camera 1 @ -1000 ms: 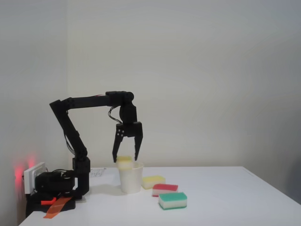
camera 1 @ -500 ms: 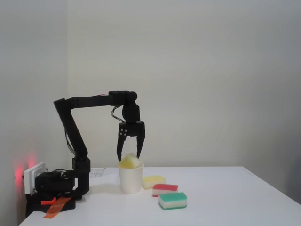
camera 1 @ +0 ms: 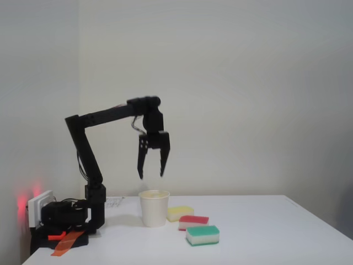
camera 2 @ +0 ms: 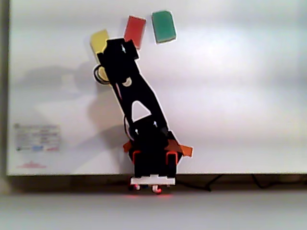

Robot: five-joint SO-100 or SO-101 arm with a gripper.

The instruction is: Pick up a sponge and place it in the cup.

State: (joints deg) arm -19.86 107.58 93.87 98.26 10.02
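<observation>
Now the gripper (camera 1: 151,176) hangs released above the white paper cup (camera 1: 154,208), yellow sponge (camera 1: 154,194) showing at its rim; best lift straight up, clear of the rim.

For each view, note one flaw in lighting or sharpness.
Fixed view: dim and flat, with a red glow at the left edge beside the white box. Other view: soft overall; the arm is a featureless black silhouette casting a faint shadow on the table.
</observation>
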